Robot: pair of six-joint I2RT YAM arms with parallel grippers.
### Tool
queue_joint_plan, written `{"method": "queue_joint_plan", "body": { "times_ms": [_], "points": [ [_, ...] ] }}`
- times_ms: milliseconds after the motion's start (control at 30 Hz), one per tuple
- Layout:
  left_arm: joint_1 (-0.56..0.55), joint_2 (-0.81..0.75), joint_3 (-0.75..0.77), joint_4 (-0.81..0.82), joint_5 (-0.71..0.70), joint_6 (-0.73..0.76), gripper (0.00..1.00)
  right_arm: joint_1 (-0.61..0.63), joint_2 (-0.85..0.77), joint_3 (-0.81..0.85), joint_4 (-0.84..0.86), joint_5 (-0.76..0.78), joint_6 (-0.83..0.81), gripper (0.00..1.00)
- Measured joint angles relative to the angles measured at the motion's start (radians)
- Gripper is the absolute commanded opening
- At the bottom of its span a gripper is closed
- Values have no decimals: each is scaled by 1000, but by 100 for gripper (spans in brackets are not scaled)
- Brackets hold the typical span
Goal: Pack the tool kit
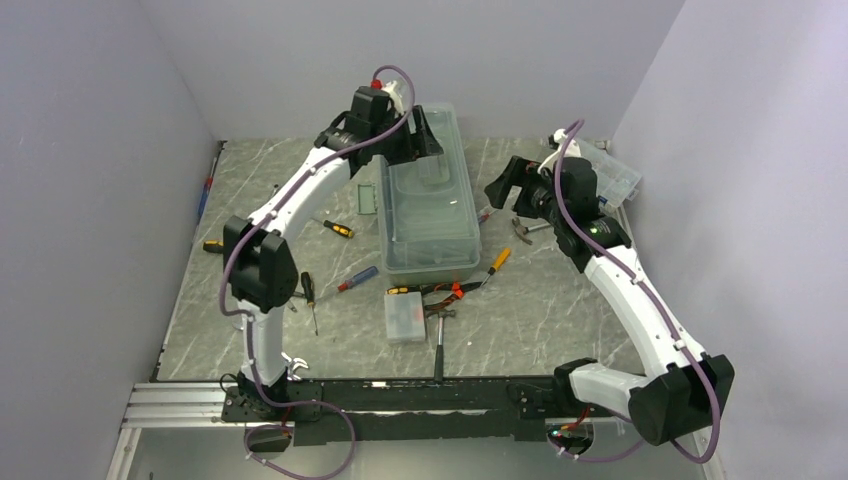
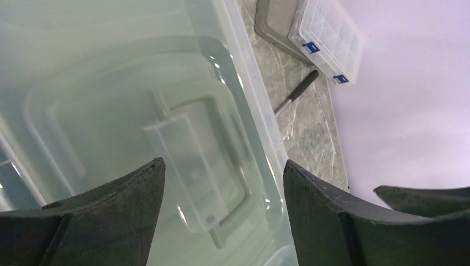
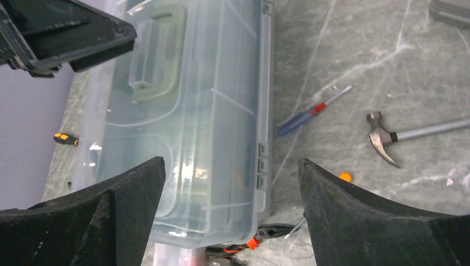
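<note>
Your sage-green plastic tool kit with the glossy clear lid [image 1: 430, 200] sits lid-up in the middle of the grey, white-veined counter [image 1: 560, 310], with plain pale lilac walls [image 1: 90, 150] around it. Your left claw [image 2: 221, 166] hangs over the kit's far end, jaws wide and holding nothing. Your right claw [image 3: 230, 162] gapes empty just right of the kit, near a steel-headed claw hammer [image 3: 382, 136].

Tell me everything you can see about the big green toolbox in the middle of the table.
The tool kit is a long box: sage-green base, clear glossy plastic lid, looking closed, green handle lying flat on top. It lies flat on the table, long axis running near to far. The open left gripper hovers over its far end; contact unclear.
</note>
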State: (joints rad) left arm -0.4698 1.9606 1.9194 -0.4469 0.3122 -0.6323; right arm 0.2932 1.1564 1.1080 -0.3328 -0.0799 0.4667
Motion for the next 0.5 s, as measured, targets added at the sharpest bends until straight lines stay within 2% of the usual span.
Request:
{"method": "queue_joint_plan", "body": {
  "times_ms": [267, 500],
  "points": [
    [-39, 108, 192, -109, -138, -8, 80, -39, -23, -52, -1, 23, 24, 91],
    [-96, 106, 196, -135, -299, 37, 80, -50, -45, -71, 8, 21, 27, 91]
  ]
}}
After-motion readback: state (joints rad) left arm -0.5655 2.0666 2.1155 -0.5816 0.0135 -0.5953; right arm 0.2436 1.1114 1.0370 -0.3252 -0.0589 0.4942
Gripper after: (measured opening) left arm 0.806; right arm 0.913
